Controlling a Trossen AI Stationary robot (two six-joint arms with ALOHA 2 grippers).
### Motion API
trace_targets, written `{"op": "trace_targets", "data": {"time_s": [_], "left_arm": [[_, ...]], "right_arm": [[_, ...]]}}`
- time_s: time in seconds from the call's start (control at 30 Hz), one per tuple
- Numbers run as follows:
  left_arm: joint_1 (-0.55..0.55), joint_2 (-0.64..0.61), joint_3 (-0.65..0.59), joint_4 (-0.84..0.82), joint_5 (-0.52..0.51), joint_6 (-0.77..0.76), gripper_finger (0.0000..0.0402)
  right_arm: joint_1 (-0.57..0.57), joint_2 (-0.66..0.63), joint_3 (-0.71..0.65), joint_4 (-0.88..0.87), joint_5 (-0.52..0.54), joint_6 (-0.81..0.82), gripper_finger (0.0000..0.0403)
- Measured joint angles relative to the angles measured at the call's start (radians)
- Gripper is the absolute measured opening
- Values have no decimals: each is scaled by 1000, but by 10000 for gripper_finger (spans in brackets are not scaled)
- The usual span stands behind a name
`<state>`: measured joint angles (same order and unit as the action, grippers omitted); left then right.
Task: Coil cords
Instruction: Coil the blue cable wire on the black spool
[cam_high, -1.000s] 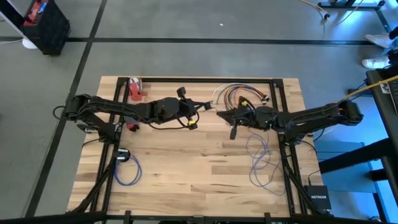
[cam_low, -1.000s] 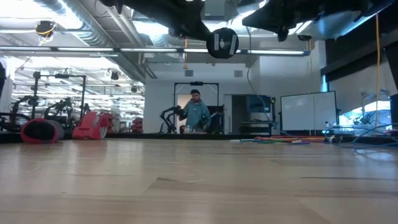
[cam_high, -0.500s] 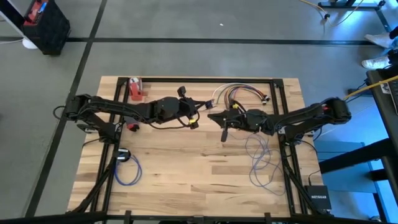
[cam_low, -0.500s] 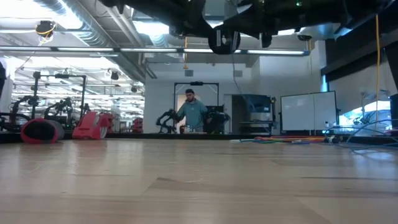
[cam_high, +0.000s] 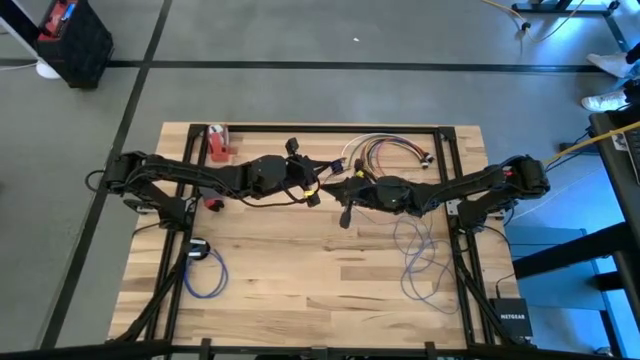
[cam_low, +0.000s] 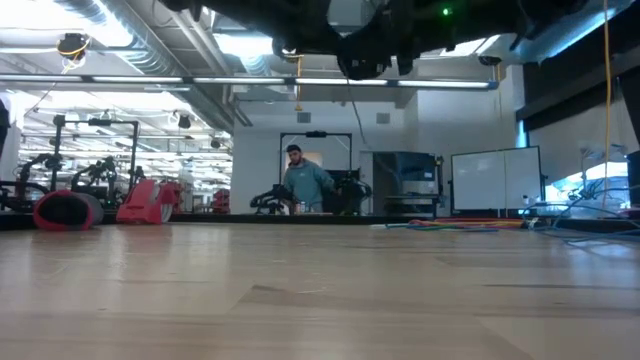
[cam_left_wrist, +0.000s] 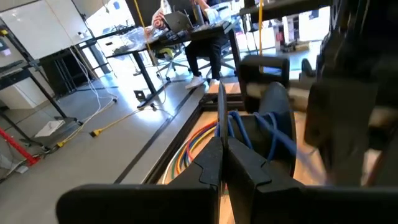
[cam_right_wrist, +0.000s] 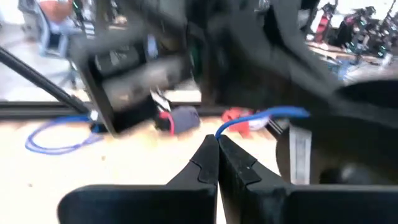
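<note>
Left gripper, just above the centre of the high view, is pinching a black spool of blue cord by its rim; in the left wrist view its fingers are pressed together with the spool's thin black rim rising from between their tips. The left arm is reaching from the left edge of the table rightward, stretched nearly level across the upper half of the frame.

Right gripper, immediately right of the left one, is meeting it tip to tip near the frame's centre. In the right wrist view its fingers are closed on the end of the blue cord, which is arching up and to the right from their tips. The right arm is extending leftward from the right edge, its elbow raised at upper right.

The blue cord is trailing down from the grippers into loose loops at lower right of the high view. A second blue cord is lying coiled at lower left. A bundle of coloured cords is lying fanned at upper centre-right, just behind the right arm.

In the low view both arms are hanging above the tabletop at the frame's top edge.
</note>
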<state>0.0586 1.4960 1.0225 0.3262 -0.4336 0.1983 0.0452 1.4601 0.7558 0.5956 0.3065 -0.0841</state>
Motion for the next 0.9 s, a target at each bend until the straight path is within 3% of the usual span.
{"op": "trace_targets", "data": {"time_s": [0.5, 0.8, 0.9], "left_arm": [[-63, -44, -2, -46, -5, 21, 5], [-66, -64, -2, -90, -4, 19, 5], [-66, -64, -2, -84, -3, 18, 5]], "right_arm": [[1, -5, 1, -250, 220, -63, 3], [1, -16, 2, -294, 241, -78, 5], [2, -28, 1, -304, 257, -55, 23]]}}
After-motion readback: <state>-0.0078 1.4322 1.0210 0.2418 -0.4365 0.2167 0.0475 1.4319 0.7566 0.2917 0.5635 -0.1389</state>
